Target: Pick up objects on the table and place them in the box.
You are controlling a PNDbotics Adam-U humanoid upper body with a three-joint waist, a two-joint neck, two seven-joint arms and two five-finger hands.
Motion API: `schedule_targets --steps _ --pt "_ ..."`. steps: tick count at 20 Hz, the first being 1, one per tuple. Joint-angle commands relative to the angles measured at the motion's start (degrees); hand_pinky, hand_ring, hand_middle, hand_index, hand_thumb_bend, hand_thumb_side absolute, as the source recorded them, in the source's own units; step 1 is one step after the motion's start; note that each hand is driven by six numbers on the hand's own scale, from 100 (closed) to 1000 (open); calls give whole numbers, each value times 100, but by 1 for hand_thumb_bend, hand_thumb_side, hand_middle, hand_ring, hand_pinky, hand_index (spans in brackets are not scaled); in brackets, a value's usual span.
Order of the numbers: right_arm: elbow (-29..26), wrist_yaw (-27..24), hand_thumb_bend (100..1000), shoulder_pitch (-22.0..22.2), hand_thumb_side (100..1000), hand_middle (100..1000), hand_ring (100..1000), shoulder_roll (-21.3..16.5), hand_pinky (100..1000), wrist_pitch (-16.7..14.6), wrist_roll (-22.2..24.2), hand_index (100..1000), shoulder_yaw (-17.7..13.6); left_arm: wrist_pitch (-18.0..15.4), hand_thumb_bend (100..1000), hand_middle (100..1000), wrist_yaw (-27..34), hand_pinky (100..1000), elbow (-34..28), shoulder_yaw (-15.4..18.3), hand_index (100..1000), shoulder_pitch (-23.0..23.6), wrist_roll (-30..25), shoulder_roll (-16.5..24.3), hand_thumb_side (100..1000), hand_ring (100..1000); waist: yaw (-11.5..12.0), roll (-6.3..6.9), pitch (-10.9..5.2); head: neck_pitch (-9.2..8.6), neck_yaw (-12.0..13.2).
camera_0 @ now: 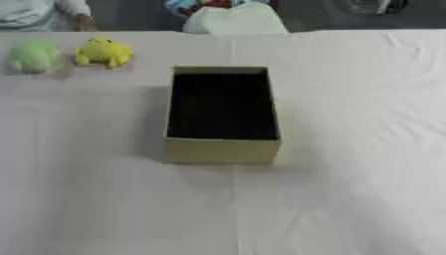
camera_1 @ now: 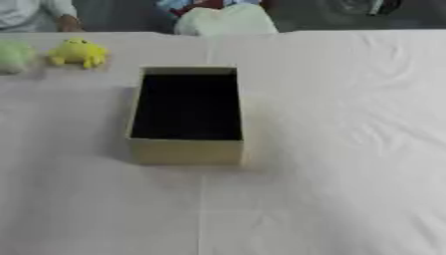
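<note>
An open tan box (camera_0: 222,149) with a dark inside stands in the middle of the white-clothed table (camera_0: 348,149). I see nothing inside it. A yellow plush toy (camera_0: 104,51) sits at the far left of the table. Beside it, further left, lies a pale green plush toy (camera_0: 33,56). Neither of my hands shows in either view.
A pale rounded object (camera_0: 235,21) sits beyond the table's far edge, behind the box. A person's sleeve (camera_0: 35,12) shows at the far left edge, off the table. White cloth stretches to the right and in front of the box.
</note>
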Motion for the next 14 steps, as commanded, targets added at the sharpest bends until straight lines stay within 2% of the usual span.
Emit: schedule_targets --steps 1,3,4,7,14 --pt "-91 -23 100 -76 1000 715 739 -210 772 1 20 784 -36 -98 528 897 -261 876 -29 12 957 -136 -267 142 324 889 1 13 -70 -95 20" --pt "-91 -23 100 -87 1000 715 739 -218 772 -1 22 784 -34 -115 527 893 -398 875 -26 27 955 -147 -361 126 295 888 1 12 -51 -105 18" --pt "-91 -24 100 -94 1000 715 738 -222 772 -2 24 784 -31 -125 515 892 -463 874 -26 32 953 -154 -396 116 231 888 3 10 -40 -109 17" --pt "-91 -31 100 -114 1000 715 738 -229 772 -11 33 784 -23 -155 495 901 -631 874 -30 43 959 -173 -477 90 135 891 13 8 -14 -129 12" --pt "-91 -28 100 -163 1000 712 736 -259 772 -18 43 784 -12 -82 545 926 -783 878 -15 121 981 -222 -483 46 135 892 32 10 49 -168 4"
